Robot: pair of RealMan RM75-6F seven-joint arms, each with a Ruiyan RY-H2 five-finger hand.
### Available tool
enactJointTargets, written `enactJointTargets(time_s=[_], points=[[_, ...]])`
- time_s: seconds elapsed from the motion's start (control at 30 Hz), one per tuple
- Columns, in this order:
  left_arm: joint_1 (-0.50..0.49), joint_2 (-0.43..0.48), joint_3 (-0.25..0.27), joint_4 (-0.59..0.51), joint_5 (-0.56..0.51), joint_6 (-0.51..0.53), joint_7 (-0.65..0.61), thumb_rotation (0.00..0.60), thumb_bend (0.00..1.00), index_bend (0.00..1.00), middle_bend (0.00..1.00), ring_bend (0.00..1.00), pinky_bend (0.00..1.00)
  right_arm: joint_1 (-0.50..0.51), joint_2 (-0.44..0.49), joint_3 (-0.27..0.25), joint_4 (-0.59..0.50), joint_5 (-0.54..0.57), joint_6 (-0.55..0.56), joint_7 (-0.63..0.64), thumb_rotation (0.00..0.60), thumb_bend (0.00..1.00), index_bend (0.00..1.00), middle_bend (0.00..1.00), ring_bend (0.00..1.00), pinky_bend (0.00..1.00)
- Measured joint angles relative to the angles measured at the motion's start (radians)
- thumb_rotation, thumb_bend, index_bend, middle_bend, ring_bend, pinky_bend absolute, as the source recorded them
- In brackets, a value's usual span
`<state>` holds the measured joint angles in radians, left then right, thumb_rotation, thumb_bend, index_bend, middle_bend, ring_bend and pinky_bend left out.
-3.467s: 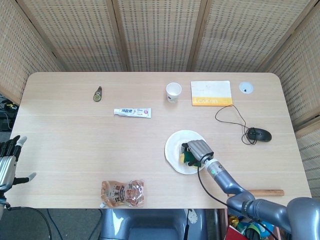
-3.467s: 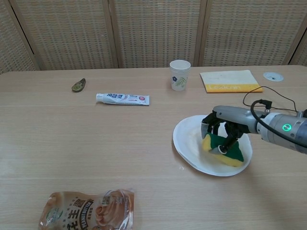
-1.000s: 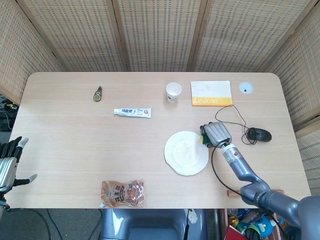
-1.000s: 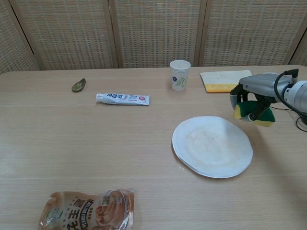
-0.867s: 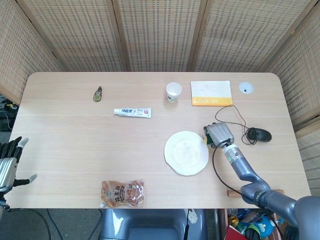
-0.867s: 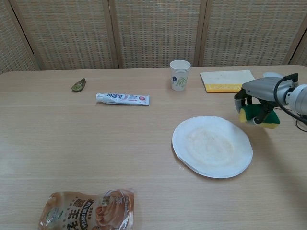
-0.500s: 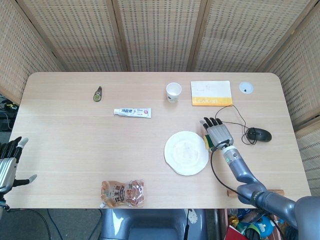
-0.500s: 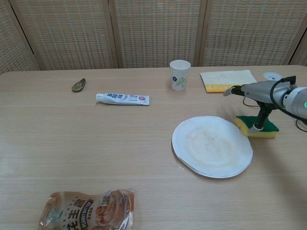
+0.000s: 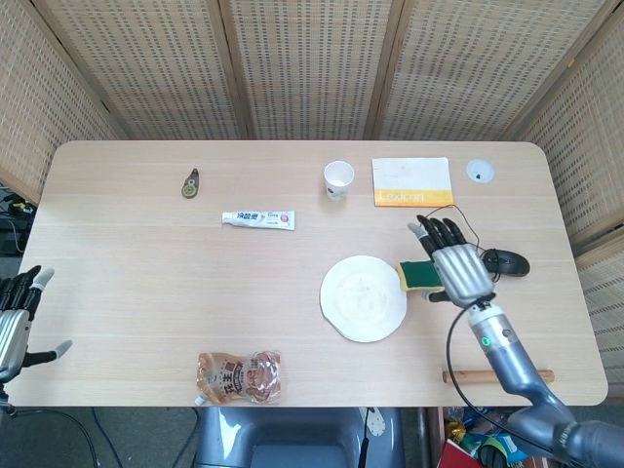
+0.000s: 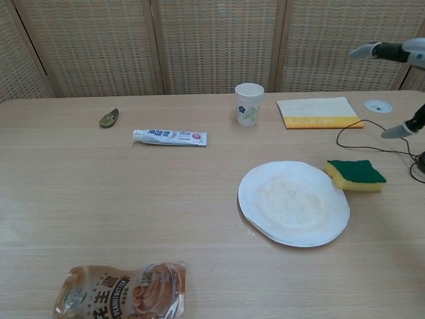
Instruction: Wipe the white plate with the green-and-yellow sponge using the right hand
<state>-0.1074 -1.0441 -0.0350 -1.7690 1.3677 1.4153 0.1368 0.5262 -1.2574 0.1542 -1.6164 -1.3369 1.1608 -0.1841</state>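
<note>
Round white plate [image 10: 294, 203]: flat on the pale wooden worktop [image 9: 146, 273], right of centre, nothing on it; a faint film shows across its middle.

Rectangular green-and-yellow sponge [image 10: 355, 175]: green face up, on the worktop just beside the plate's right rim, apart from any hand; judged parked within easy reach rather than in use.

Right hand [image 9: 458, 268]: raised above the sponge, fingers [image 9: 436, 231] spread, holding nothing; only fingertips show at the right edge of the chest view.

Left hand [image 9: 14, 317]: off the near-left edge, fingers apart, idle, the task being the right hand's.

Black corded mouse [image 9: 507, 260]: just right of the sponge, its cable looping toward the far side, so a regrasp has little room there.
</note>
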Motion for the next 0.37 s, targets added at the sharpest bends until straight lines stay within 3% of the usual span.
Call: enactJointTargets(time_s=[0.2, 0.37], points=[[0.025, -0.025, 0.000, 0.042, 0.053, 0.069, -0.027, 0.600, 0.00, 0.00, 0.00, 0.00, 0.00, -0.156, 0.028, -0.088, 0.124, -0.183, 0.245, 0.108, 0.600, 0.00, 0.00, 0.00, 0.00, 0.00], [0.041, -0.034, 0.008, 0.056, 0.077, 0.092, -0.036, 0.600, 0.00, 0.00, 0.00, 0.00, 0.00, -0.278, 0.029, -0.146, 0.200, -0.227, 0.366, 0.158, 0.600, 0.00, 0.00, 0.00, 0.00, 0.00]])
